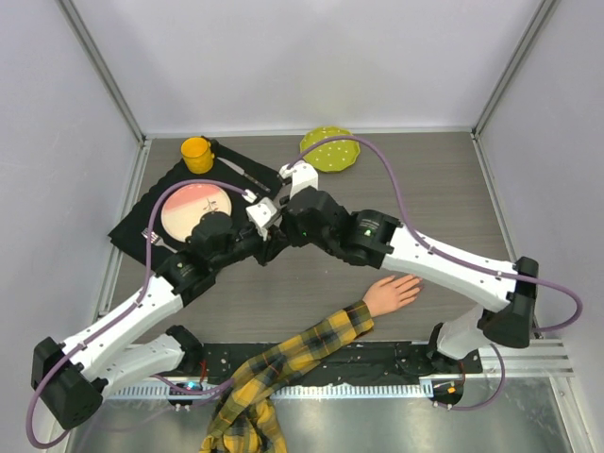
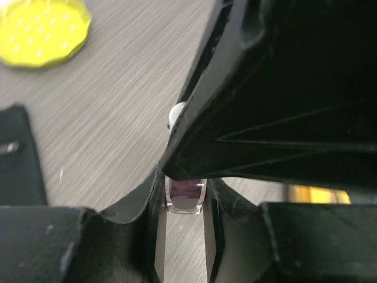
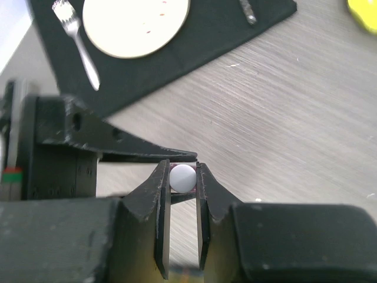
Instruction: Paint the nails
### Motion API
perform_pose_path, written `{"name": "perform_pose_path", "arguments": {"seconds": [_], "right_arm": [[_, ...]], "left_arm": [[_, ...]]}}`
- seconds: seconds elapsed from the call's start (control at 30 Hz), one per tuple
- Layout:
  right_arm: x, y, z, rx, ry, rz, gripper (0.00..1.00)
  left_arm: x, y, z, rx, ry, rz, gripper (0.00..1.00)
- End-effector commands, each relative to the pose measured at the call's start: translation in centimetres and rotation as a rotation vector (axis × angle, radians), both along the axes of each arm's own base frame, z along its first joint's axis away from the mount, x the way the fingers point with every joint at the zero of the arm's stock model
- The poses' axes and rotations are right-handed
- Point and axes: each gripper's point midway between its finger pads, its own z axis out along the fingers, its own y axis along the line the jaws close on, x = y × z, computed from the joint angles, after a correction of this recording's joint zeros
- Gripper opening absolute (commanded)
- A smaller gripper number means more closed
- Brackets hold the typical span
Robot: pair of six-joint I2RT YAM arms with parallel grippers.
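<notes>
Uncapping stage, I judge.
My left gripper (image 2: 185, 203) clamps the polish bottle (image 2: 186, 194) to steady it; my right gripper (image 3: 182, 169) pinches its cap (image 3: 182, 178), apparently to twist it off; the nails (image 1: 413, 283), on the mannequin hand (image 1: 389, 294), lie well apart rightward on the tabletop (image 1: 283, 307).

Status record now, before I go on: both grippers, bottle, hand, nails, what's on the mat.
left gripper: shut on bottle
right gripper: shut on cap
bottle: held between both grippers, mid-table; cannot tell if the cap is loosened
hand: lying on table, apart from both grippers
nails: too small to judge any paint
mat: holds plate and fork
</notes>
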Motion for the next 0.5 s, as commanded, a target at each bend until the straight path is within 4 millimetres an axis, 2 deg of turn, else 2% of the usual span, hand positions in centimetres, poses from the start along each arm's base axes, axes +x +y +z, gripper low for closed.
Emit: {"name": "perform_pose_path", "arguments": {"seconds": [0.0, 0.07, 0.2, 0.33, 0.37, 0.4, 0.47], "right_arm": [[-2.1, 2.1, -1.7, 0.048, 0.086, -0.059, 0.01], [-1.7, 2.1, -0.6, 0.067, 0.065, -0.059, 0.02], [-1.8, 2.1, 0.1, 0.092, 0.064, -0.029, 0.26], [-1.9, 1.5, 1.3, 0.119, 0.048, -0.016, 0.39], [-2.1, 1.0, 2.2, 0.136, 0.034, -0.014, 0.42], [-2.1, 0.7, 2.7, 0.145, 0.023, -0.015, 0.5], [-2.5, -0.3, 3.7, 0.16, -0.001, 0.005, 0.59]], "left_arm": [[1.3, -1.0, 8.1, -0.184, -0.236, 0.011, 0.0], [1.0, -1.0, 7.6, -0.182, -0.223, 0.0, 0.0], [0.2, -1.0, 7.7, -0.194, -0.225, -0.028, 0.0], [-0.1, -0.8, 7.4, -0.189, -0.217, -0.031, 0.0], [-0.1, -0.7, 7.3, -0.186, -0.215, -0.028, 0.0], [-0.2, -0.6, 7.2, -0.184, -0.212, -0.028, 0.0], [-0.3, -0.5, 7.2, -0.178, -0.216, -0.027, 0.0]]}}
